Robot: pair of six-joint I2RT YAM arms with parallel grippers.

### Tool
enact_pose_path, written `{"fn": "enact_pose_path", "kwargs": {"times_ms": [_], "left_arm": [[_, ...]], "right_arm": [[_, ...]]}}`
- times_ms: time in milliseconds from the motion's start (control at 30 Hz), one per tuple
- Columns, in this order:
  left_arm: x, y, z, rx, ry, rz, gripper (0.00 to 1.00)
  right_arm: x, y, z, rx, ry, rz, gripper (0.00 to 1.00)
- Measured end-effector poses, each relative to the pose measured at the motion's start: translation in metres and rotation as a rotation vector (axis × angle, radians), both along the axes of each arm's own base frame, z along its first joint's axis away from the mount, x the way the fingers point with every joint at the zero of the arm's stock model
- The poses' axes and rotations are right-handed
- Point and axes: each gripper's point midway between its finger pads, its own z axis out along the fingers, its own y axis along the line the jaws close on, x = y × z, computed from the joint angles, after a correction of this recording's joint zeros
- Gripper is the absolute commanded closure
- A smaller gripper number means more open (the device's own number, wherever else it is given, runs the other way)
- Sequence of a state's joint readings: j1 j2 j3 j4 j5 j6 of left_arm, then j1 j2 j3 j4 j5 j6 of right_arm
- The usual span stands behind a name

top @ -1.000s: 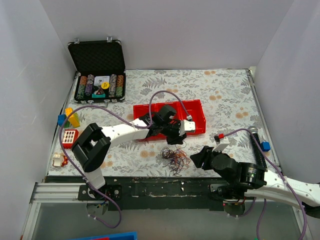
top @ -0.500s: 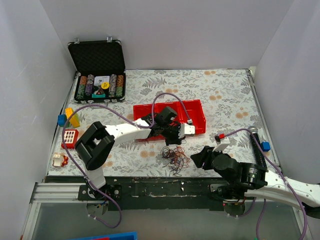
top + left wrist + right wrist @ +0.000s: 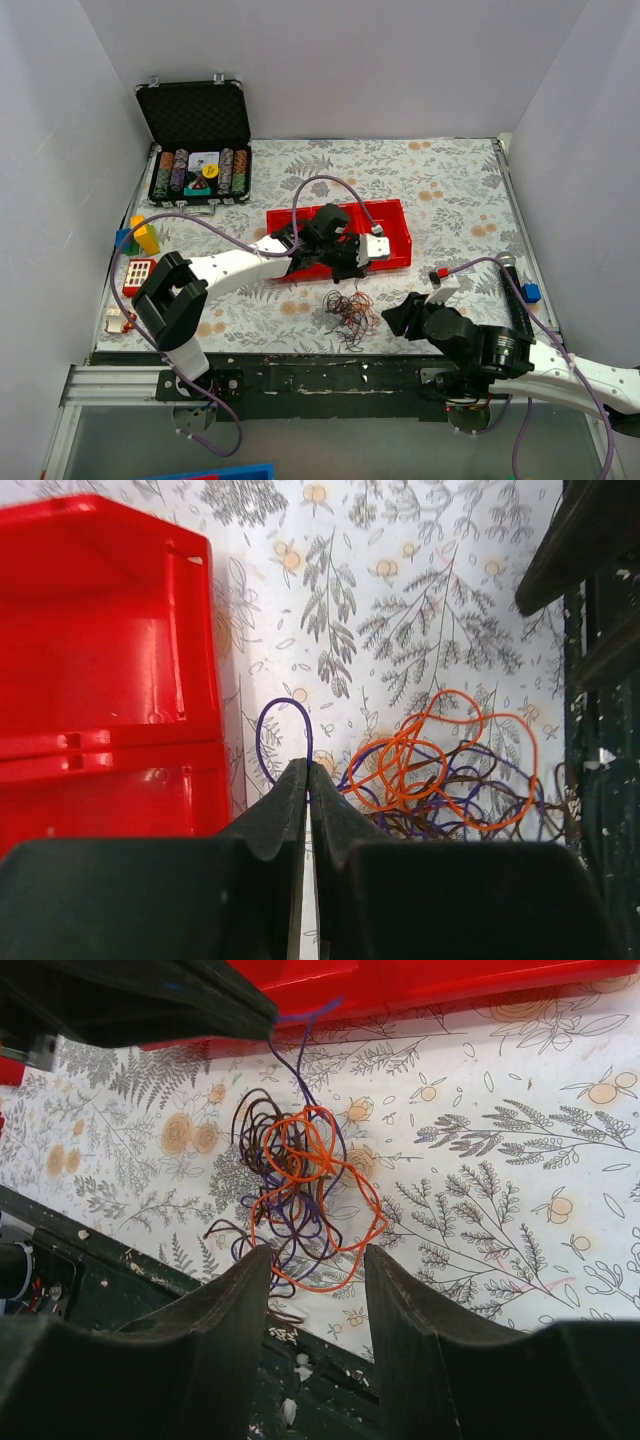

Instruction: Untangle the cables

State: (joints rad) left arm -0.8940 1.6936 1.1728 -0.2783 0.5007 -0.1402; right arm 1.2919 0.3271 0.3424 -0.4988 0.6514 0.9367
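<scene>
The cables [image 3: 350, 313] are a small tangle of thin orange, purple and dark brown wires on the floral cloth near the table's front edge. My left gripper [image 3: 351, 272] hangs just above them, by the red bin [image 3: 396, 216]. In the left wrist view it [image 3: 308, 770] is shut on a purple wire loop [image 3: 285, 700], with the tangle [image 3: 420, 780] to its right. My right gripper [image 3: 396, 318] is open and empty, right of the tangle. In the right wrist view it [image 3: 315, 1255] frames the near side of the tangle [image 3: 300, 1180], and the purple strand rises to the left gripper [image 3: 265, 1020].
An open black case of poker chips [image 3: 198, 172] stands at the back left. Toy blocks [image 3: 140, 235] and a red keypad toy [image 3: 139, 271] lie at the left edge. A blue object [image 3: 531, 292] sits at the right edge. The dark front rail [image 3: 120, 1290] runs below the tangle.
My left gripper has lifted slightly toward the red bin with the purple strand in it, and the tangle has stretched a little upward. The right arm has not moved.
</scene>
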Motion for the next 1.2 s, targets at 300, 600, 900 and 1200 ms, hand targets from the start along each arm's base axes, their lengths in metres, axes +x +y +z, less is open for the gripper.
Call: {"fn": "enact_pose_path", "kwargs": {"times_ms": [300,600,900,1200], "left_arm": [[-0.006,-0.002,0.071,-0.126,0.012,0.053,1.00],[-0.050,0.019,0.146,-0.262,0.046,0.015,1.00],[-0.088,0.020,0.167,-0.294,0.107,-0.059,1.00],[-0.093,0.021,0.195,-0.333,0.093,-0.073,1.00]], "right_arm": [[0.000,0.001,-0.008,-0.033,-0.013,0.017,0.29],[0.011,0.009,0.003,-0.087,-0.095,0.035,0.26],[0.024,0.036,0.033,-0.099,-0.212,0.083,0.26],[0.027,0.062,0.012,-0.118,-0.220,0.120,0.27]]}}
